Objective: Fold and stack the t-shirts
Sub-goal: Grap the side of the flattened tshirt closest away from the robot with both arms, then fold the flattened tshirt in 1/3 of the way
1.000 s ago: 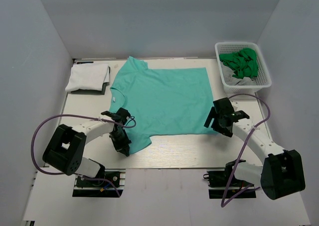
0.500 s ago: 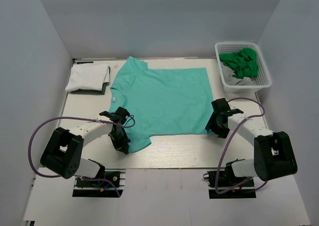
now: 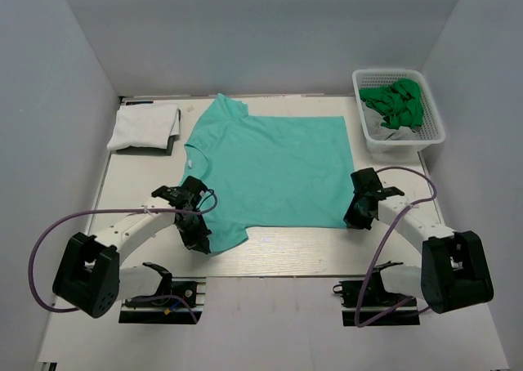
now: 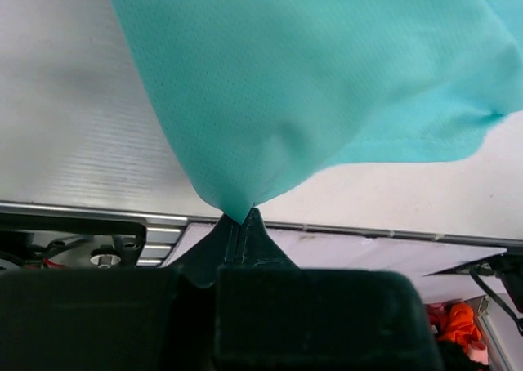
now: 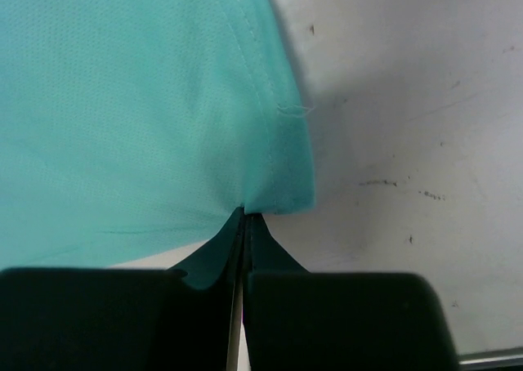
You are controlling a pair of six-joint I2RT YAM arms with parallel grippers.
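A teal-mint t-shirt [image 3: 270,167] lies spread flat across the middle of the table, neck to the left. My left gripper [image 3: 196,239] is shut on the near sleeve, and the cloth [image 4: 310,93] rises from its closed tips [image 4: 239,220]. My right gripper [image 3: 353,217] is shut on the shirt's near right hem corner [image 5: 282,187], pinched at the tips [image 5: 245,216]. A white t-shirt [image 3: 145,126] lies folded at the far left corner.
A white lattice basket [image 3: 433,134] at the far right holds dark green and pale cloth [image 3: 394,103]. Grey walls close in the left, back and right. The table's near edge [image 3: 278,269] runs just in front of both grippers.
My right gripper moved onto the hem corner and closed on it. The left gripper stayed shut on the sleeve, and the shirt shifted slightly toward the front right.
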